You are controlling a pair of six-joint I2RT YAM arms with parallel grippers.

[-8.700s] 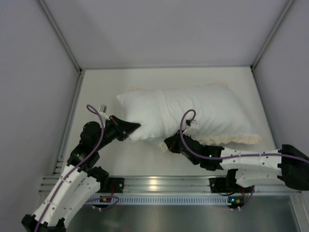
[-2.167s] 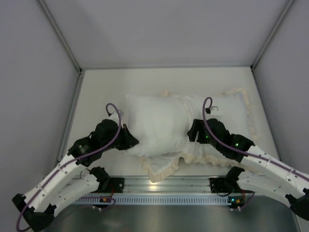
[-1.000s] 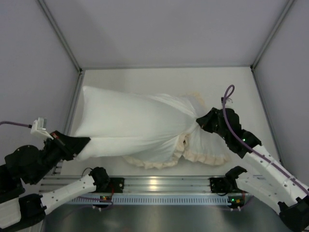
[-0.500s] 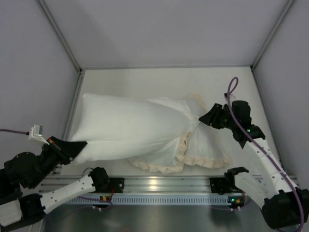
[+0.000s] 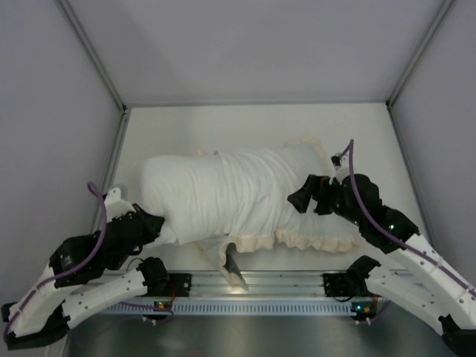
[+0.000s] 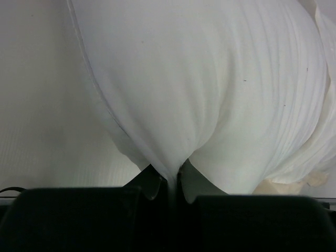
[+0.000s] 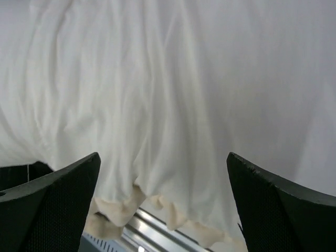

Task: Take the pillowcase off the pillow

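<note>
**Top external view: my right gripper let go and the stretch went slack**

Half a second earlier I had the bundle drawn taut. My left gripper was hauling the pillow far out to the left, and my right gripper was pinching the bunched pillowcase on the right. By this moment the right jaws had sprung wide and dropped that bunch. My left arm had swung back in, and the whole bundle had relaxed toward the middle of the table.

I judged the pull only partly paid off. The pillow's left end lay bare and smooth, but the gathered pillowcase still sheathed its middle and right. Its frill lay along the near edge, and a dark grey flap hung out at the front. A fresh hold on the cover looked necessary before another pull.

On the left wrist view my jaws were clamped tight on a pinch of the pillow's plain white fabric at its left end. On the right wrist view my fingers stood fully apart with nothing between them, poised just over the wrinkled pillowcase. I could not tell whether they brushed it.
</note>
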